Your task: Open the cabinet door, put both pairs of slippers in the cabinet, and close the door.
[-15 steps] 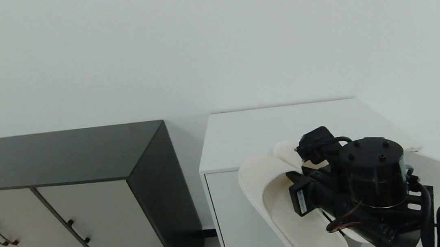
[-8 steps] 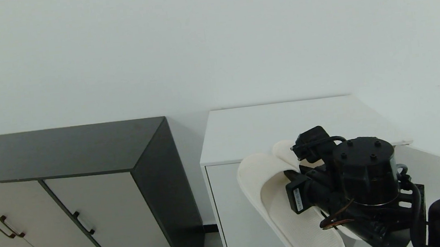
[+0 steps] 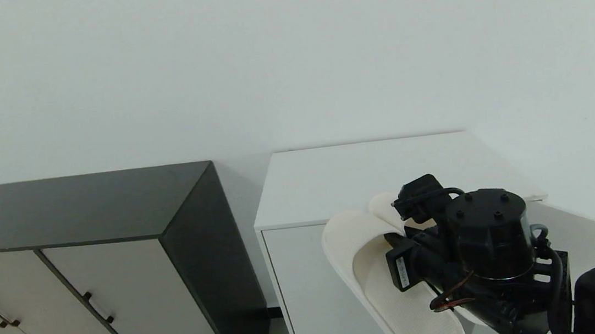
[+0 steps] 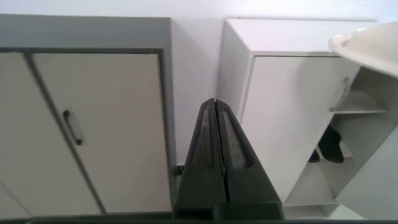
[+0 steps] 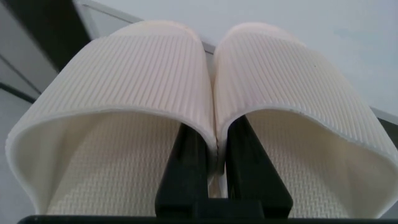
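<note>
A pair of cream ribbed slippers [image 3: 375, 275] hangs tilted in the air in front of the white cabinet [image 3: 365, 176]. My right gripper [image 5: 214, 149] is shut on it, pinching the two inner walls of the slippers [image 5: 143, 68] together. My left gripper [image 4: 215, 102] is shut on nothing and sits low, facing the gap between the two cabinets. In the left wrist view the white cabinet [image 4: 292, 118] stands open on its far side, showing shelves [image 4: 360, 109]. A dark slipper-like shape [image 4: 329, 144] lies on one of them.
A black-topped cabinet [image 3: 75, 207] with beige doors and dark handles [image 3: 96, 307] stands left of the white one, both against a plain white wall. A narrow gap [image 3: 257, 282] separates them.
The whole head picture has shifted back and forth, so the camera has moved. The right gripper keeps its hold on the cream slippers.
</note>
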Robot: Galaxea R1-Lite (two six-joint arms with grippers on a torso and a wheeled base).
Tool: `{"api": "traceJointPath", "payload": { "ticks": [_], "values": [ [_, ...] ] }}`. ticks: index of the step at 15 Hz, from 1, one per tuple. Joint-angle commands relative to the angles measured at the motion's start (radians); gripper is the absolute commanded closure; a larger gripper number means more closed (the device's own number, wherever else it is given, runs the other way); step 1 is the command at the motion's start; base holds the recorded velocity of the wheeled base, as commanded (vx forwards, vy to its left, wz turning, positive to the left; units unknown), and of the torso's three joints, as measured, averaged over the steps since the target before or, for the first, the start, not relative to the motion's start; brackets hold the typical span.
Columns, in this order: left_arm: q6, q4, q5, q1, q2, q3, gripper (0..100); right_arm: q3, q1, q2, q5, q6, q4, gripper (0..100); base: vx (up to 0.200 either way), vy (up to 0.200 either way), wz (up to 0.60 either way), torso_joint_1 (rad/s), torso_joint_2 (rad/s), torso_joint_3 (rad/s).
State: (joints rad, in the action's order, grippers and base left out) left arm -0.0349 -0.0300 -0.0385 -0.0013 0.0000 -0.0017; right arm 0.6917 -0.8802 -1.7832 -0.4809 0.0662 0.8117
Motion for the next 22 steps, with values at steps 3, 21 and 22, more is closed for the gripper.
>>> {"api": "traceJointPath", "payload": {
  "ticks": [3, 21, 22],
  "values": [
    [0.0, -0.001, 0.0, 0.0, 0.0, 0.0, 100, -0.004, -0.003, -0.002, 0.001, 0.0, 0.001, 100, 0.0, -0.2, 0.0, -0.001, 0.0, 0.001],
    [-0.005, -0.001, 0.0, 0.0, 0.0, 0.0, 100, -0.032, -0.014, -0.002, 0.001, -0.009, 0.047, 100, 0.0, -0.122, 0.0, 0.001, 0.0, 0.0],
    [-0.005, -0.001, 0.0, 0.0, 0.002, 0.0, 100, -0.032, -0.023, -0.002, 0.002, -0.005, 0.05, 100, 0.0, 0.0, 0.0, 0.0, 0.0, 0.0]
  ]
}}
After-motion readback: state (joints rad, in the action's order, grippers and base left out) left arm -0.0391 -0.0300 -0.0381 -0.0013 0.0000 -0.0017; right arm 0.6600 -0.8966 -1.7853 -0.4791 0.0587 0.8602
